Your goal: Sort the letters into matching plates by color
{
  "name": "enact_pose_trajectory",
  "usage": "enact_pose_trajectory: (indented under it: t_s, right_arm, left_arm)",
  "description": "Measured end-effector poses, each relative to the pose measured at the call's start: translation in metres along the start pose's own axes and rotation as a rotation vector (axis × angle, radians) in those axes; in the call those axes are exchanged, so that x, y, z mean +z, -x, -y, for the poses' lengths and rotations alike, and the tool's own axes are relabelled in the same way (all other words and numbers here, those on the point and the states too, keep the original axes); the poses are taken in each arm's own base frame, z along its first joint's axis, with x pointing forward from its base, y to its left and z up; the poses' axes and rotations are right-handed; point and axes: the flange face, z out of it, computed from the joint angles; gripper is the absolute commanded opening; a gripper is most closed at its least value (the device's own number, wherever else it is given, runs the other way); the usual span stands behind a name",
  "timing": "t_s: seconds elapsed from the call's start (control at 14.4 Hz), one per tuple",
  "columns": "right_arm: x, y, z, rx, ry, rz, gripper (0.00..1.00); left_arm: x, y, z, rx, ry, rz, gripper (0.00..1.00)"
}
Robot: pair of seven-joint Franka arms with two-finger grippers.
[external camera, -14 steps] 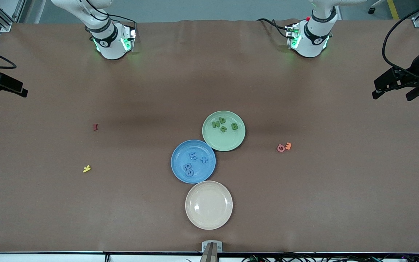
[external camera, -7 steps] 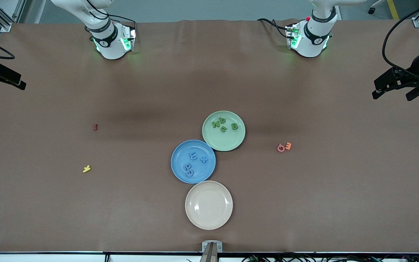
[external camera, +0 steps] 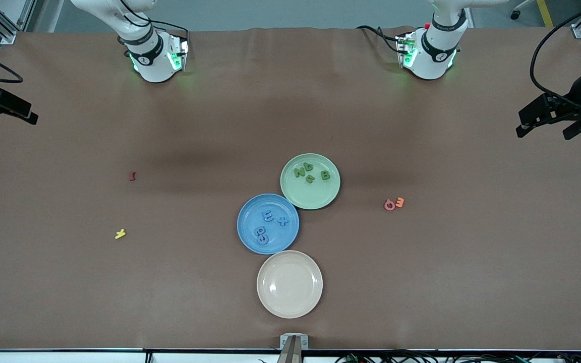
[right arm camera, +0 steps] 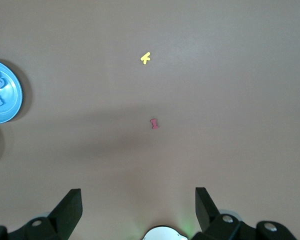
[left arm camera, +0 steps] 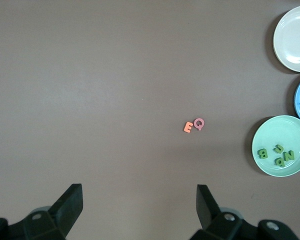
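Our left gripper (left arm camera: 137, 210) hangs high over the table (external camera: 421, 282) at its own end, fingers spread wide and holding nothing; our right gripper (right arm camera: 137, 210) does the same at the other end, both arms waiting.

From the front camera, we see four green letters (external camera: 310, 173) lying in the pale green plate (external camera: 295, 194) and four blue letters (external camera: 269, 224) in the blue plate (external camera: 250, 237), the two plates touching rim to rim. The cream plate (external camera: 289, 302) sits nearer the camera, bare. By our reading, the sort looks unfinished.

The left wrist view shows the orange E (left arm camera: 188, 127) and the pink Q (left arm camera: 199, 123) touching, well apart from the green plate (left arm camera: 270, 165).

The right wrist view shows the yellow piece (right arm camera: 145, 58) and the red piece (right arm camera: 154, 123) apart on the bare table, the blue plate (right arm camera: 10, 107) at the edge.

We judge the letters light, soft and slightly springy, easily nudged; we would pinch one across its flat sides, straight down.
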Motion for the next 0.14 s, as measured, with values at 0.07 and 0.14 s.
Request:
enact_pose_trajectory:
  t_s: [0.07,0.14]
  right_arm:
    - [0.0005,0.0000,0.0000,0.000,0.000,0.001,1.00]
    - [0.0017,0.0000,-0.0001,0.000,0.000,0.003,1.00]
  left_arm:
    - [0.0000,0.0000,0.0000,0.000,0.000,0.000,1.00]
    - [0.0000,0.0000,0.0000,0.000,0.000,0.000,1.00]
